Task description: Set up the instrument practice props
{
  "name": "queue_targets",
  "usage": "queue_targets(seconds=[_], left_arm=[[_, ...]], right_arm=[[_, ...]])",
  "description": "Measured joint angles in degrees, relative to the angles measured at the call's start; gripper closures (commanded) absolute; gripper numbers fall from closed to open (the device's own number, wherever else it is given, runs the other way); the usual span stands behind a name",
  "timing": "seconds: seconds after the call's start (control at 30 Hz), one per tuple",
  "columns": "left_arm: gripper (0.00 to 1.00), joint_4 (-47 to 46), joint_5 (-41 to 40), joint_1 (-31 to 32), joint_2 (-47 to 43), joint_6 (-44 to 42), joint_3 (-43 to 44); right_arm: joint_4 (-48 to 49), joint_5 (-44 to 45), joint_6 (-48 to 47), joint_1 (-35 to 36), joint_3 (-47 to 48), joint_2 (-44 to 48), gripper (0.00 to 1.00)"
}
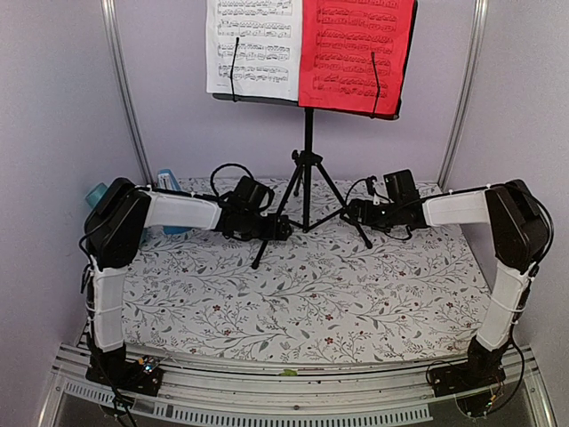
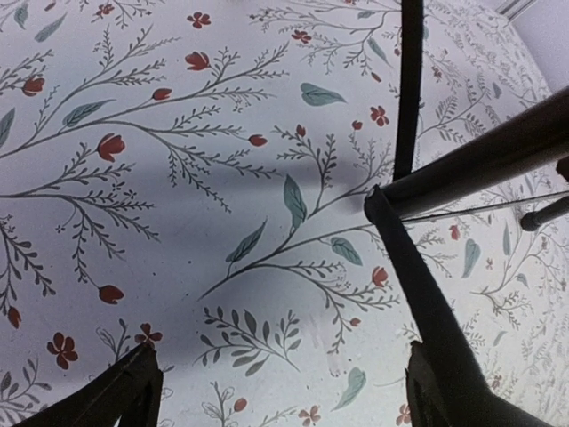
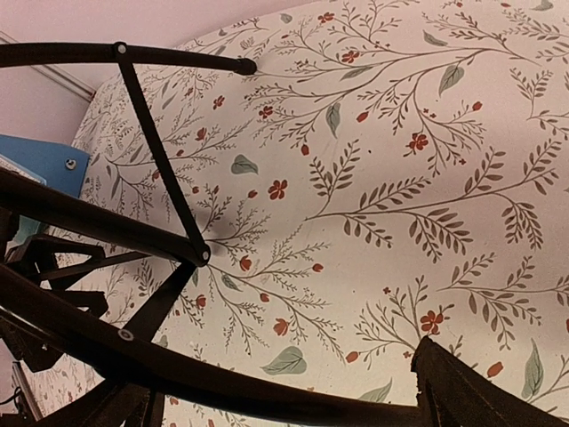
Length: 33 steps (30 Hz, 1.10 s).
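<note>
The left gripper (image 1: 283, 230) stands wide with nothing between its fingers (image 2: 120, 396), low over the worktop (image 1: 311, 294) and just beside the front-left leg of the black tripod music stand (image 1: 308, 160). From the left wrist, a thick black leg and a thinner one cross the view close to the right-hand finger; whether they touch cannot be told. The right gripper (image 1: 351, 213) is spread equally wide and empty, at the stand's other side. In its wrist view, slim black tubes with small rivets run across the gap in front of its fingers (image 3: 467, 391). The worktop wears a pale cloth printed with grey twigs, teal leaves and small red flowers. Up on the stand's desk (image 1: 267, 99) the white sheet of music (image 1: 253, 44) sits on the left and the red sheet of music (image 1: 356, 49) on the right, edges meeting, each pinned by a thin black wire arm (image 1: 233, 67). The small blue metronome (image 1: 167, 181) stands at the back left, half hidden behind the left forearm. A teal cup (image 1: 96, 192) sits further left, its inside out of sight.
</note>
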<state>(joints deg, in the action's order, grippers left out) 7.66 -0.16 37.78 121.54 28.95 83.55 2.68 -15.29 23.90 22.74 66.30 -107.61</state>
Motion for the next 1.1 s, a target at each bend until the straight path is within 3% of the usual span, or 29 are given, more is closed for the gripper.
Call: queue_targets(seconds=[0.37, 0.8, 1.1], left_arm=[[0.04, -0.9, 4.1, -0.2, -2.5, -1.3, -1.4], [0.04, -1.3, 4.2, -0.2, -28.7, -1.6, -17.3], [0.04, 3.8, -6.9, -1.2, -41.4, 1.7, -22.6]], right_arm=[[-1.7, -0.7, 0.1, 0.0, 0.5, 1.2, 0.01], [-1.8, 1.7, 1.6, 5.2, -3.8, 12.9, 0.01], [-1.7, 2.6, 2.5, 7.8, -16.5, 28.8, 0.01]])
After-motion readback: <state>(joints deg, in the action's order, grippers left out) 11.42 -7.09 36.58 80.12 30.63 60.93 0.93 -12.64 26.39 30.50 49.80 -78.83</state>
